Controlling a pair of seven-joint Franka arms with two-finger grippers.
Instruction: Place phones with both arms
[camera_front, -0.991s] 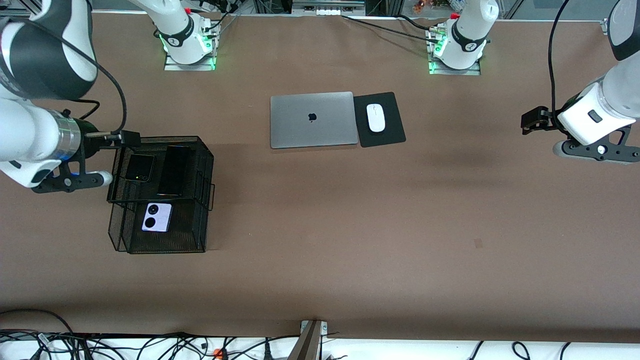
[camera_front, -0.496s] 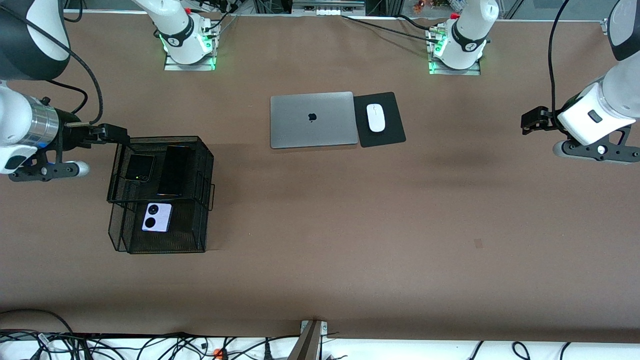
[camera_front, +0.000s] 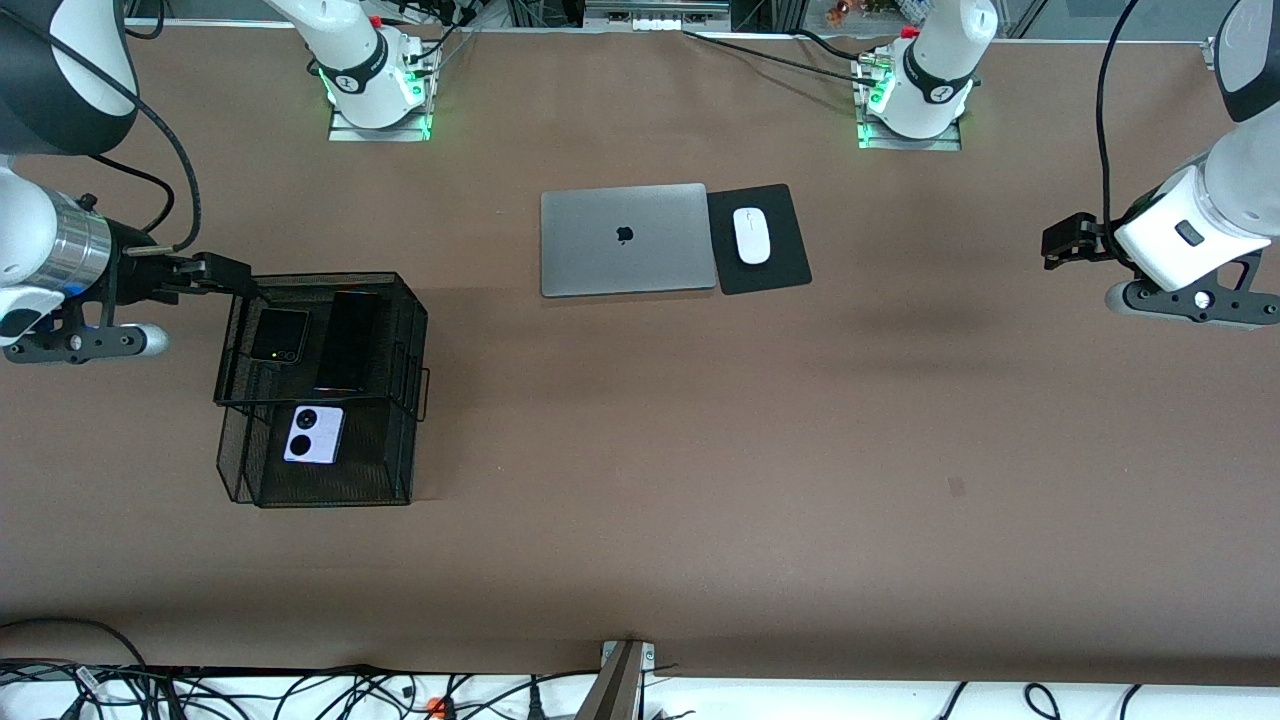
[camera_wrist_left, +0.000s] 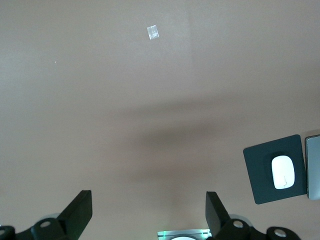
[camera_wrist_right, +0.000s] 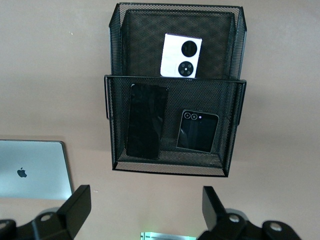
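Black wire mesh walls in all three phones: your two-tier mesh rack (camera_front: 320, 390) sits at the right arm's end of the surface, and the right gripper (camera_front: 228, 272) hovers just over the rack's corner farthest from the front camera, jaws spread and holding nothing. Directly below those jaws, on the upper tier, lie the dark grey flip phone (camera_wrist_right: 197, 131) and the long black slab phone (camera_wrist_right: 146, 120), side by side, the slab's long axis running from the robots' bases toward the front camera. The lavender-white phone (camera_wrist_right: 181, 55) rests on the lower tier, nearer the front camera. Your left gripper (camera_front: 1068, 240) waits well apart, jaws spread, over bare surface.
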